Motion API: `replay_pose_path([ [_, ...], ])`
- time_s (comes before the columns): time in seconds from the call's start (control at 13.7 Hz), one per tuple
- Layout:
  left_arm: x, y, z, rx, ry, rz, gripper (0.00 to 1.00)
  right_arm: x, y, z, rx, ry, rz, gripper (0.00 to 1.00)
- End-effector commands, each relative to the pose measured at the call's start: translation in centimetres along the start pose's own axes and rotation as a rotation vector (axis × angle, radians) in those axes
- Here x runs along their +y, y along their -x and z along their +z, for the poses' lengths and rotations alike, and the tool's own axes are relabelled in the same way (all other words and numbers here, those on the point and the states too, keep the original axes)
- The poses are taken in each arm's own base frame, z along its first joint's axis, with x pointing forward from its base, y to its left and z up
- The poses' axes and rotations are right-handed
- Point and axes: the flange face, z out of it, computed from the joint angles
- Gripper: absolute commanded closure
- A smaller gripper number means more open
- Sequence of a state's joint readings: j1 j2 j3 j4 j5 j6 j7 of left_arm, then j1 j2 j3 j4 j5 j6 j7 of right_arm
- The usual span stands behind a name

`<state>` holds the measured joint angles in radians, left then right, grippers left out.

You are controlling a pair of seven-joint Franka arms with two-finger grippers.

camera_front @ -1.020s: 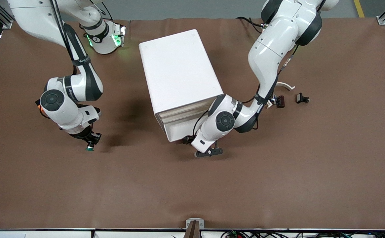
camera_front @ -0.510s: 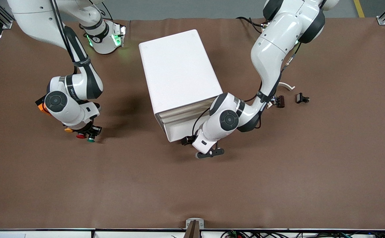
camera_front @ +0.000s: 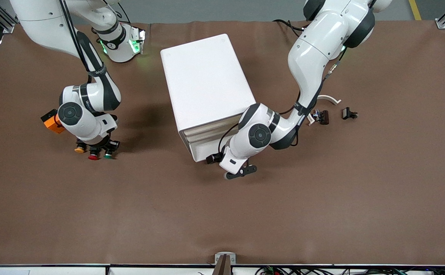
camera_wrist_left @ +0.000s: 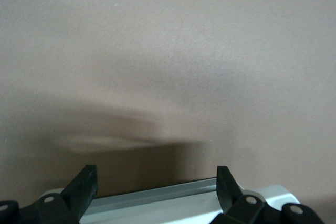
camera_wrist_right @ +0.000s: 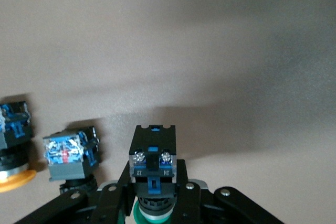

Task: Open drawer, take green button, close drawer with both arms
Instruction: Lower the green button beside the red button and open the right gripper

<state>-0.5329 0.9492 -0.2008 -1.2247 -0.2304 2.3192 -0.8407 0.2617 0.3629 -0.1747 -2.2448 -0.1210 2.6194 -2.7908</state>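
Since a second ago the right arm has swung its load back toward the robots' side of the surface (camera_front: 222, 214), and the left arm has edged closer to the cabinet (camera_front: 207, 80).

Right end effector (camera_front: 107, 149): clenched on the button (camera_front: 109, 155). The right wrist view shows the green cap seated between the fingers and the black body pointing away. It hangs low at the right arm's end of the surface, just beside the red-capped button (camera_front: 92, 157), with the yellow-orange-capped button (camera_front: 79, 149) next along. Whether the green button already touches the surface cannot be told.

Left end effector (camera_front: 240, 172): released, fingers (camera_wrist_left: 84, 184) spread wide and holding nothing. It stands just in front of the drawer (camera_front: 205, 149), the bottommost front of the cabinet. In the left wrist view a white edge lies between the fingertips. From above, the drawer still stands clearly out; contact cannot be confirmed.

Step in hand, as judged: the button is out of the drawer and is being set down beside the other two while the drawer is closed.

Next move, as judged: the right end effector needs to let go only once the button rests steadily, then lift straight up so the neighbouring red button is not knocked. The left arm needs a square, gentle push on the drawer front, so the light cabinet does not slide.
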Motion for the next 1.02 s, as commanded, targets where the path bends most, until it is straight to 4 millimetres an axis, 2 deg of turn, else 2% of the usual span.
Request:
replay_pose_path([
  [0.0,1.4,3.9,1.4,-0.04,-0.024,-0.04,0.0,-1.2,0.3,-0.8,-0.066,0.036,-0.213,1.0],
  [0.22,1.8,5.1,1.9,-0.053,-0.039,-0.054,0.0,-1.3,0.2,0.4,-0.079,0.037,-0.213,1.0],
  [0.51,2.2,6.8,3.5,-0.057,-0.06,-0.002,0.0,-2.7,-0.3,2.2,-0.049,0.03,-0.187,1.0],
  [0.66,2.6,7.7,3.8,-0.062,-0.063,0.008,0.0,-2.8,-0.3,2.2,-0.049,0.03,-0.185,1.0],
  [0.73,2.8,8.3,3.9,-0.063,-0.063,0.008,0.0,-2.9,-0.4,2.2,-0.052,0.031,-0.184,0.89],
  [0.8,2.9,8.3,3.8,-0.062,-0.062,0.003,0.0,-2.9,-0.3,2.1,-0.062,0.033,-0.182,0.28],
  [0.87,3.0,8.3,3.6,-0.061,-0.06,0.008,0.0,-2.9,-0.3,2.0,-0.065,0.034,-0.176,0.0],
  [0.95,2.7,7.5,3.2,-0.049,-0.06,0.006,0.0,-2.9,-0.2,1.7,-0.068,0.035,-0.174,0.0],
])
